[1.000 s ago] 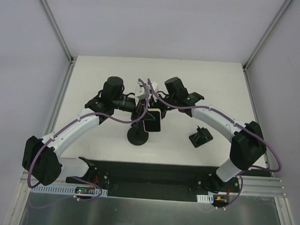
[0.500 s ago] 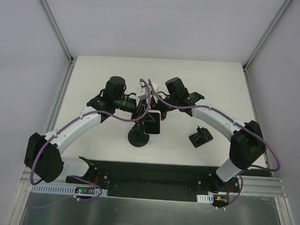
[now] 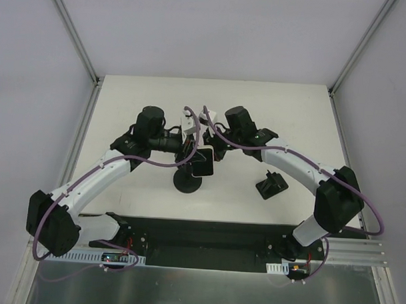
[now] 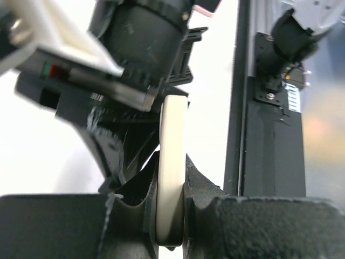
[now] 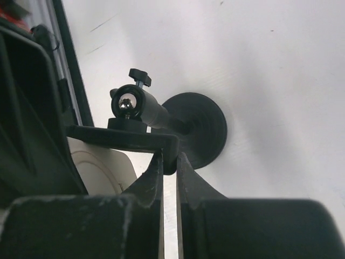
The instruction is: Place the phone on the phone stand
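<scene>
The phone (image 3: 202, 162) has a cream case and a dark screen. It hangs tilted just above the phone stand's round black base (image 3: 187, 183). My left gripper (image 3: 191, 151) is shut on the phone. In the left wrist view the phone (image 4: 171, 156) shows edge-on, pinched between both fingers of the left gripper (image 4: 171, 216). My right gripper (image 3: 214, 150) is shut on the end of the stand's black clamp arm (image 5: 129, 137). The right gripper (image 5: 170, 162), the stand's ball joint (image 5: 128, 102) and its base (image 5: 202, 129) show in the right wrist view. The phone's cream back (image 5: 102, 167) lies under the clamp arm.
A second small black mount (image 3: 272, 184) lies on the white table (image 3: 271, 114) to the right of the stand. The black base rail (image 3: 207, 235) runs along the near edge. Both arms meet over the table's middle.
The phone has shifted slightly left and back, closer over the stand. Both grippers keep their holds.
</scene>
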Robot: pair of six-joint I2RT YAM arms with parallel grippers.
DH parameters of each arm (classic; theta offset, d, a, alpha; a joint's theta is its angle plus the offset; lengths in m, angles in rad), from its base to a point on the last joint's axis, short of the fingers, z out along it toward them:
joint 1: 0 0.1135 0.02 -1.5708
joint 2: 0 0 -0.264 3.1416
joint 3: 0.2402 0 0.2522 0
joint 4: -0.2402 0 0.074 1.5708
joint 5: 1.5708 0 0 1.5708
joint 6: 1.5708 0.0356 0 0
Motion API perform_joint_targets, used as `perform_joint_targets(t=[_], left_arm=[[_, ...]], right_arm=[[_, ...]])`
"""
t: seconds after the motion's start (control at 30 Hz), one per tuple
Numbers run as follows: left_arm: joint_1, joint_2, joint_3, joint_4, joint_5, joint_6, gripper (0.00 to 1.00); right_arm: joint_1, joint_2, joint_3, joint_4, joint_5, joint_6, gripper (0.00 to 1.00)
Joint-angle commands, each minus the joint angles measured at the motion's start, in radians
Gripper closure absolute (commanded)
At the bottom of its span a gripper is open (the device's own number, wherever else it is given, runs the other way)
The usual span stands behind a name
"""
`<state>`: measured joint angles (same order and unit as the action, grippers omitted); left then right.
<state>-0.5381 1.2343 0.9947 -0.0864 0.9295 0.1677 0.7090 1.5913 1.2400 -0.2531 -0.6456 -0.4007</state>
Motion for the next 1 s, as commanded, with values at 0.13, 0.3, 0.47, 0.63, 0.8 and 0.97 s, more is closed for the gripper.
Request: perform_joint_targets(t=[0.13, 0.3, 0.47, 0.63, 0.8, 0.97], left_arm=[[-0.121, -0.234, -0.061, -0.266, -1.036, -0.299, 1.0], [-0.287, -0.257, -0.109, -0.305, -1.539, -0.499, 1.0], [-0.313, -0.245, -0.194, -0.158, -1.73, -0.584, 1.0], [-0.312, -0.181, -0.202, 0.008, -1.67, -0.49, 1.0], [-0.312, -0.183, -0.211, 0.008, -1.635, -0.493, 1.0], [-0.312, -0.234, -0.234, 0.008, -1.53, -0.461, 1.0]], right_arm=[[0.149, -0.215, -0.183, 0.259, 0.859, 0.285, 1.0], [0.3, -0.267, -0.29, 0.402, 1.346, 0.471, 1.0], [0.435, -0.28, -0.306, 0.451, 1.503, 0.609, 1.0], [0.564, -0.252, -0.268, 0.457, 1.54, 0.655, 1.0], [0.615, -0.275, -0.251, 0.408, 1.611, 0.613, 1.0], [0.601, -0.336, -0.303, 0.419, 1.528, 0.547, 0.95]])
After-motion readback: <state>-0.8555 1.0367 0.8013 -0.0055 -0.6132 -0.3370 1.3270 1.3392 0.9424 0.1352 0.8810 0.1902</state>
